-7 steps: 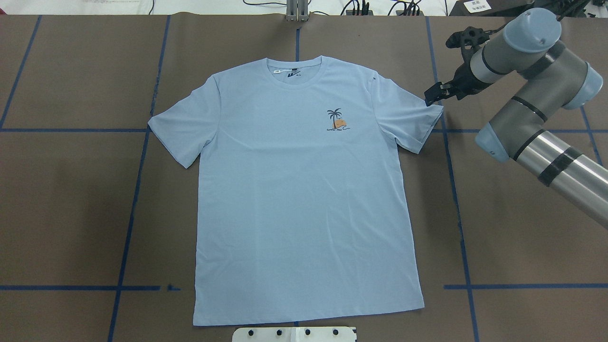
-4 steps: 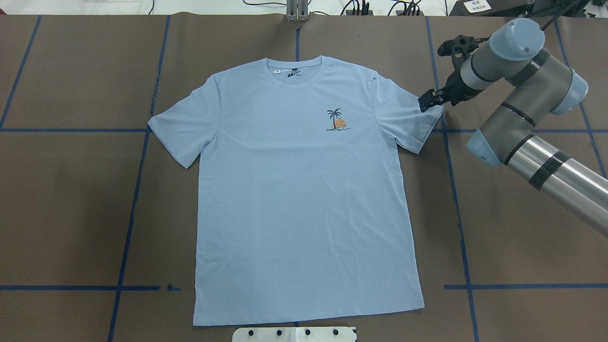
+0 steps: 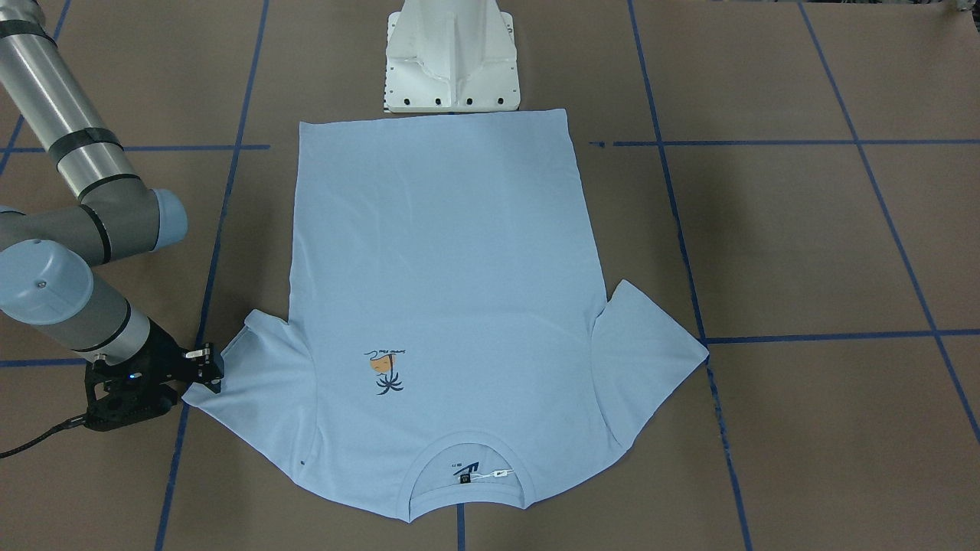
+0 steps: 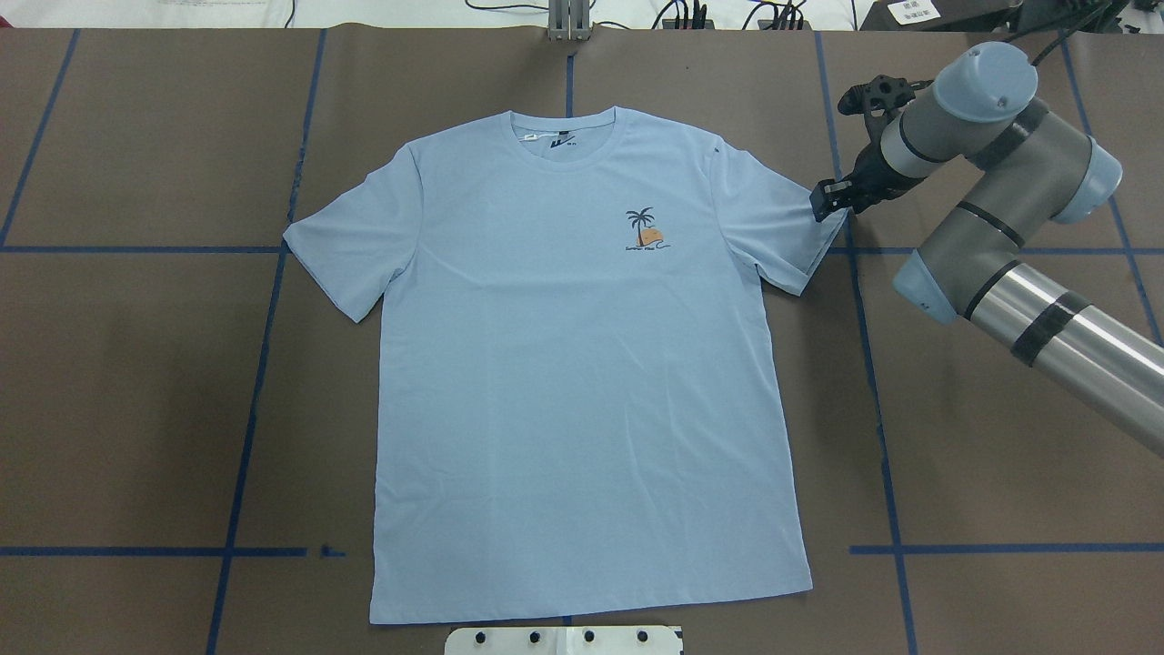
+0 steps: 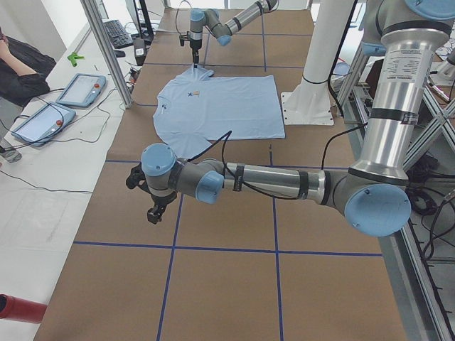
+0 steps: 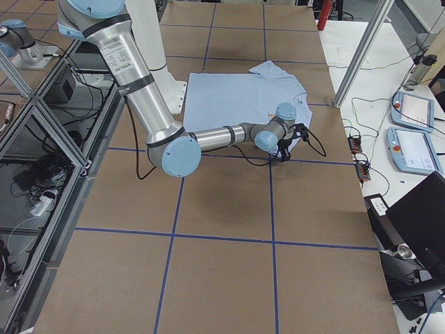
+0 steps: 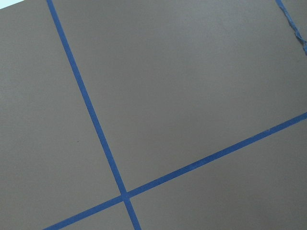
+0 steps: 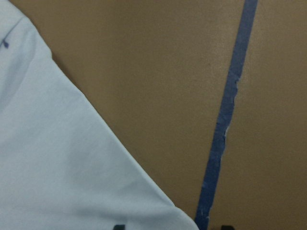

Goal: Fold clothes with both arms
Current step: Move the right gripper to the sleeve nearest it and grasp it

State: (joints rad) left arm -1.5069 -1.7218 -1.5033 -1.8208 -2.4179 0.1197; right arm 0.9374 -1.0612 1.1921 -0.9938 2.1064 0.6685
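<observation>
The pale light-blue T-shirt (image 4: pixel 582 364) lies flat and face up on the brown table, collar toward the far edge, with the palm print (image 4: pixel 647 229) on its chest. My right gripper (image 4: pixel 827 198) is down at the outer corner of the shirt's right sleeve (image 3: pixel 230 383). In the right wrist view its two fingertips stand apart at the bottom edge, with the sleeve corner (image 8: pixel 158 206) between them, so it is open. My left gripper (image 5: pixel 153 211) hangs over bare table well away from the shirt, and I cannot tell whether it is open or shut.
The white pedestal base (image 3: pixel 452 57) stands just beyond the shirt's hem. Blue tape lines (image 4: pixel 264 364) grid the brown table. Beside the table's ends, touch panels (image 5: pixel 43 121) and cables lie on white benches, where a person's arm (image 5: pixel 18 71) also shows.
The right arm has brought its gripper down onto the sleeve corner. The shirt has not moved.
</observation>
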